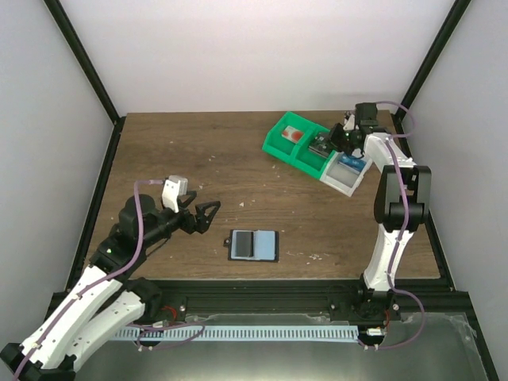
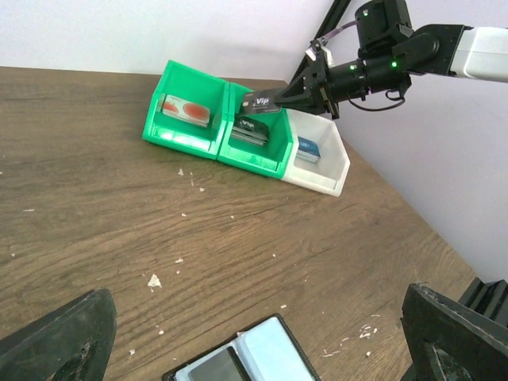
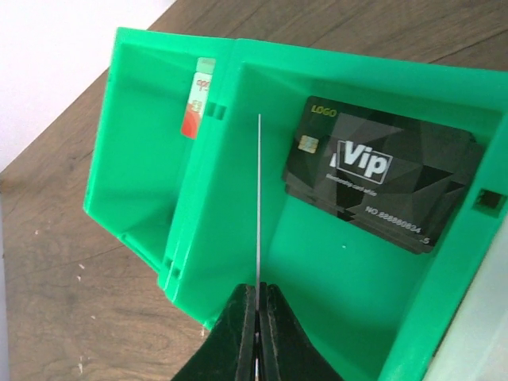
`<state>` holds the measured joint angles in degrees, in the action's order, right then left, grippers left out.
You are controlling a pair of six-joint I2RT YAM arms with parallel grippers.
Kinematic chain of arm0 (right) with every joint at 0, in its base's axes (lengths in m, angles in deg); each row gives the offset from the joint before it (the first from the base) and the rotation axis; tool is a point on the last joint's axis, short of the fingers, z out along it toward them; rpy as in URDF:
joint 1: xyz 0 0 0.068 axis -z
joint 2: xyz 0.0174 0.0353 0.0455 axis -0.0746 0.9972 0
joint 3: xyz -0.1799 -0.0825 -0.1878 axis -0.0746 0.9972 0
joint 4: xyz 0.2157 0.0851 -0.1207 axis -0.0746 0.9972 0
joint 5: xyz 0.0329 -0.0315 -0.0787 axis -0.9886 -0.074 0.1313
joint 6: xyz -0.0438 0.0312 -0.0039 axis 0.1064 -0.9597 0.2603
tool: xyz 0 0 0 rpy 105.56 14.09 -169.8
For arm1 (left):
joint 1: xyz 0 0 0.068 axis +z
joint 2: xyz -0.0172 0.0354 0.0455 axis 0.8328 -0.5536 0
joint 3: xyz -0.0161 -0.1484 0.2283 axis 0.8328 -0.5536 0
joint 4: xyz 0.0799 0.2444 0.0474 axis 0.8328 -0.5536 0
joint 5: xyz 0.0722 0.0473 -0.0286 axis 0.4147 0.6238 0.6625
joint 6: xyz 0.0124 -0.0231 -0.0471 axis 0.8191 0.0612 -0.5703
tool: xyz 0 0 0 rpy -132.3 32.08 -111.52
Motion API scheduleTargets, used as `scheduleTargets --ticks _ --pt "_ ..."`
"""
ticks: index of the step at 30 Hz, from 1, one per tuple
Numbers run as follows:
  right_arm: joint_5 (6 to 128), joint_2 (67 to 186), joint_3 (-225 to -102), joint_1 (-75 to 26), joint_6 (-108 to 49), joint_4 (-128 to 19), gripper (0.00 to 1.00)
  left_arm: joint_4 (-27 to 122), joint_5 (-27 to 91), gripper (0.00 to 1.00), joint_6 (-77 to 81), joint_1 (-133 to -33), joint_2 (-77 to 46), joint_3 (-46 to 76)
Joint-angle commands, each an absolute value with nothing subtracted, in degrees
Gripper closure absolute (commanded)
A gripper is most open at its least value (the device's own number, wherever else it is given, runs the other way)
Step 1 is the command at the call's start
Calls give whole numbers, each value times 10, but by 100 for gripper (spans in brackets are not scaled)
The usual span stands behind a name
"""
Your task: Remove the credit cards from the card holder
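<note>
- Left claw (image 1: 210,216) gapes wide, holding nothing
- Flat black-edged bifold card holder (image 1: 254,245) with pale blue-grey panels lies open on the brown wooden desk (image 1: 198,159), just right of that claw, untouched
- Right claw (image 3: 259,298) is pinched tight on a thin black "Vip" plastic card (image 2: 259,101), over the middle green plastic bin (image 3: 317,270)

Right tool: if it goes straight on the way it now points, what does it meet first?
Probably the inside of the middle green bin, beside the black cards; the card in the right tool would touch first. Depth is unclear.
</note>
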<state>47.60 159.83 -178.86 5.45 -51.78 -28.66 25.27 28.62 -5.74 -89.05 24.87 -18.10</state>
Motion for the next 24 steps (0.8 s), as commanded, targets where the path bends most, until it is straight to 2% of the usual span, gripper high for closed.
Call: scheduleTargets --ticks 1,14,18,24 --pt "496 1616 -1824 66 -517 -267 98 250 291 0 -48 -890 255 -187" --pt "474 1658 -1846 75 -541 -279 95 253 291 0 -48 -890 269 -192" --pt "482 1663 -1849 76 -546 -287 100 254 289 0 -48 -890 270 -193" --pt "483 1656 -1847 81 -560 -303 100 253 289 0 -49 -890 273 -193"
